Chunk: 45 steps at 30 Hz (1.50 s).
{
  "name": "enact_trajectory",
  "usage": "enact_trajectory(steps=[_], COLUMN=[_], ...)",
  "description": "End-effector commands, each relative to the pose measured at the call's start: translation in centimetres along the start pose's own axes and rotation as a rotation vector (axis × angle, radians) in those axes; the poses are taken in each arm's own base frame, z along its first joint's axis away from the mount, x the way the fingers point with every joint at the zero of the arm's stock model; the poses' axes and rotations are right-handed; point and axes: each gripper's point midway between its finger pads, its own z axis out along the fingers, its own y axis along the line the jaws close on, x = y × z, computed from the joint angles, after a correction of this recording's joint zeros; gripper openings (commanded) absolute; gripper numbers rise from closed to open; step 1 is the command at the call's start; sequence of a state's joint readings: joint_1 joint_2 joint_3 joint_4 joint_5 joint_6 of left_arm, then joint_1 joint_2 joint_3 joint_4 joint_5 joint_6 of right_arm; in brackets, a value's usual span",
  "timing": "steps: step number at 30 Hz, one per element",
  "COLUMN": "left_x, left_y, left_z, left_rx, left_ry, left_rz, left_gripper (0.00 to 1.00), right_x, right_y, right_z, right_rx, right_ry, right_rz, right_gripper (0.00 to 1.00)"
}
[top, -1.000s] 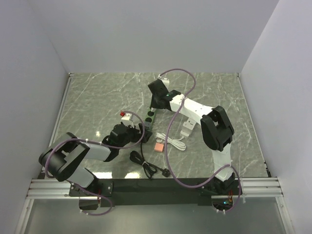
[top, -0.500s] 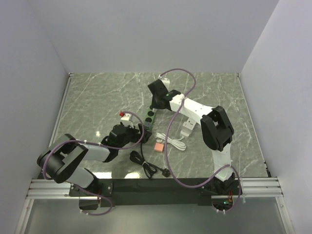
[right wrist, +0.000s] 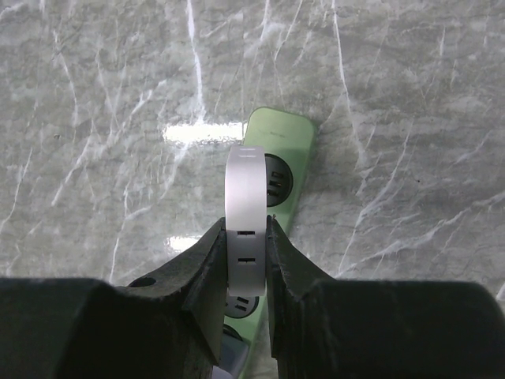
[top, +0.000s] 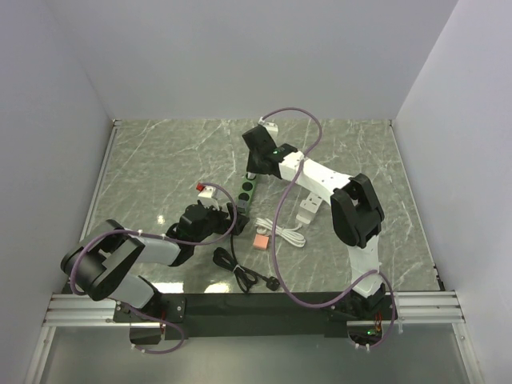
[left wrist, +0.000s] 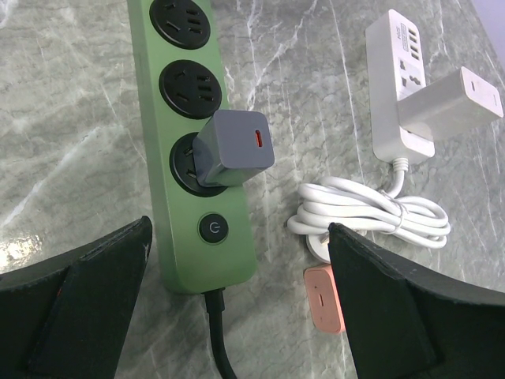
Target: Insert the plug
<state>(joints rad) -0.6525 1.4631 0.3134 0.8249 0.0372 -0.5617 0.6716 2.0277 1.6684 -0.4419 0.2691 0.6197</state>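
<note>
I'm gripping the white plug (right wrist: 246, 174) tight in my right pincer (right wrist: 247, 225) over the far end of the green strip (right wrist: 284, 130), left pincer (left wrist: 237, 229) gaping empty by its near end, and aiming to square pins to slots before pushing straight down.
</note>
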Motion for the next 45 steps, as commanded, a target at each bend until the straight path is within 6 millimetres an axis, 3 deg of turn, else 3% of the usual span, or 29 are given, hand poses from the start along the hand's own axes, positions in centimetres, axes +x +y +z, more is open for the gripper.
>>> enact_trajectory(steps=[1, 20, 45], left_x=[-0.6, -0.4, -0.5], left_y=[-0.6, -0.6, -0.8], left_z=[-0.1, 0.0, 0.0], left_rx=[0.022, 0.024, 0.036], left_ry=[-0.024, -0.019, -0.021], left_rz=[0.015, 0.017, 0.017], left_gripper=[0.99, 1.0, 1.0], right_x=[-2.3, -0.5, 0.9], right_y=[0.5, -0.4, -2.9], right_z=[-0.2, 1.5, 1.4], right_rx=[-0.024, -0.013, 0.061], right_ry=[-0.052, 0.0, 0.023], right_rz=[0.028, 0.03, 0.031], right_gripper=[0.0, 0.0, 0.0])
